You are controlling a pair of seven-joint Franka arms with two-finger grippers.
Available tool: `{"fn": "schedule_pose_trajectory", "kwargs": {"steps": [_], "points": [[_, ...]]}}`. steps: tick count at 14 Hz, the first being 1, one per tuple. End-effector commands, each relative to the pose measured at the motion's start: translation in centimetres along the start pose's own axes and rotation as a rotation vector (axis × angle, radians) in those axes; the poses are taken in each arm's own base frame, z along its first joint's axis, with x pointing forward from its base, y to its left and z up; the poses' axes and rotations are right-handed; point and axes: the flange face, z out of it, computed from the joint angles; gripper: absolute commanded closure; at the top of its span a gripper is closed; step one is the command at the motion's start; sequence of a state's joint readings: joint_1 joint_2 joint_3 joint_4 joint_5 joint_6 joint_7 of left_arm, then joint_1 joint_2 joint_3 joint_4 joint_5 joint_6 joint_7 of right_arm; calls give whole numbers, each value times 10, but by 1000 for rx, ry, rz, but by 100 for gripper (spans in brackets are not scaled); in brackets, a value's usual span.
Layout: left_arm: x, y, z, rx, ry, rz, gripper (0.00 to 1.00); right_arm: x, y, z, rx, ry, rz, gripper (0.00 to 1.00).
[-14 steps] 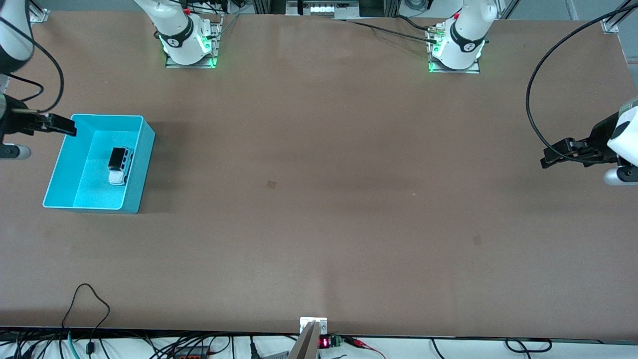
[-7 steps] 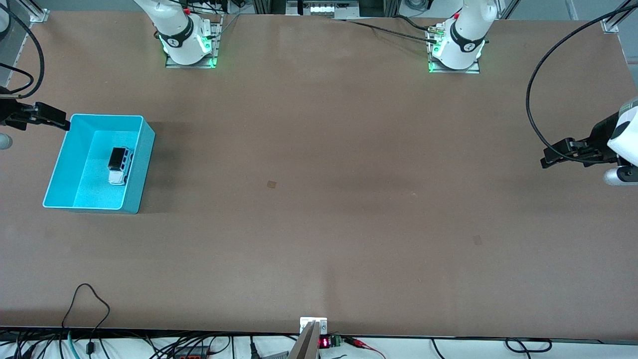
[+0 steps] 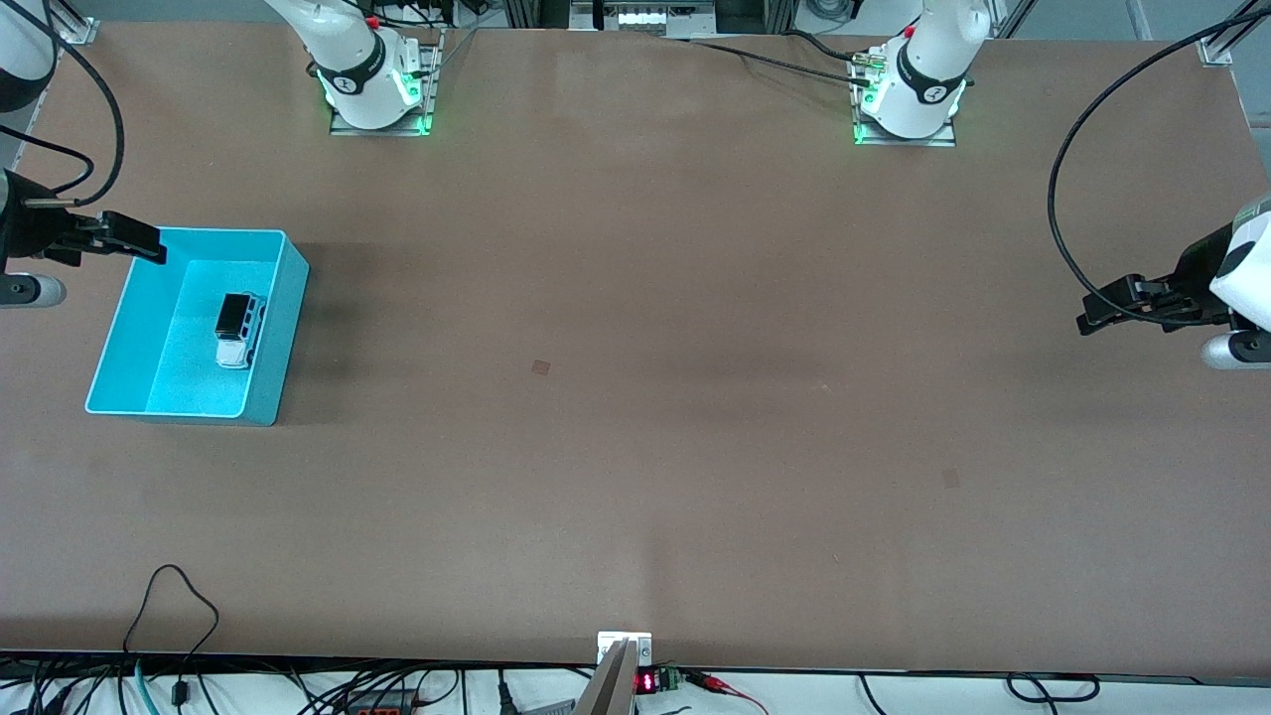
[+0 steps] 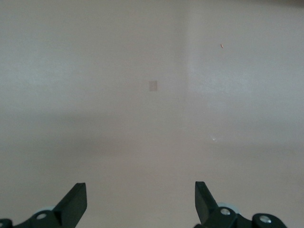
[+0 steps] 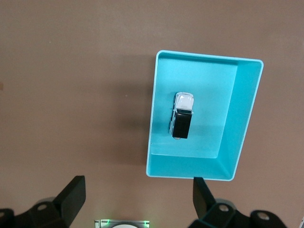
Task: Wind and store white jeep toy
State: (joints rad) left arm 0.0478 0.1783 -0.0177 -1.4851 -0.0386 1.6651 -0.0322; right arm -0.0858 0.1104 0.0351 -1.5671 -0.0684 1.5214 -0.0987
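The white jeep toy [image 3: 238, 331] with its black roof lies inside the teal bin [image 3: 283, 338], at the right arm's end of the table. In the right wrist view the jeep toy [image 5: 183, 115] rests on the floor of the bin [image 5: 247, 114], apart from its walls. My right gripper [image 3: 149, 248] hangs open and empty in the air by the bin's corner that lies farthest from the front camera; its jaws [image 5: 137, 194] hold nothing. My left gripper [image 3: 1092, 318] waits open over bare table at the left arm's end, and shows empty [image 4: 140, 199] in its wrist view.
The two arm bases [image 3: 377, 94] [image 3: 909, 99] stand at the table edge farthest from the front camera. A black cable [image 3: 1067, 149] loops above the left arm's end. Loose cables [image 3: 169, 596] lie at the edge nearest the camera. A small mark [image 3: 541, 366] sits mid-table.
My right gripper drew away from the bin's corner, then came back over it. The jeep toy, the bin and the left arm have not moved.
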Motion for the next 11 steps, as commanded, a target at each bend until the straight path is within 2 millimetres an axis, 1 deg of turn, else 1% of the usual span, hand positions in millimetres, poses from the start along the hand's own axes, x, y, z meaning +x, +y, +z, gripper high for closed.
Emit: {"fn": "schedule_pose_trajectory", "kwargs": {"steps": [1, 3, 6, 11], "points": [[-1, -1, -5, -4, -2, 3, 0, 2, 3, -5, 19, 12, 14, 0], [-1, -1, -5, -4, -5, 3, 0, 1, 1, -3, 25, 9, 12, 0], [-1, -1, -5, -3, -5, 3, 0, -8, -3, 0, 26, 0, 5, 0], [-1, -2, -6, -1, -2, 2, 0, -11, -2, -1, 26, 0, 7, 0]]}}
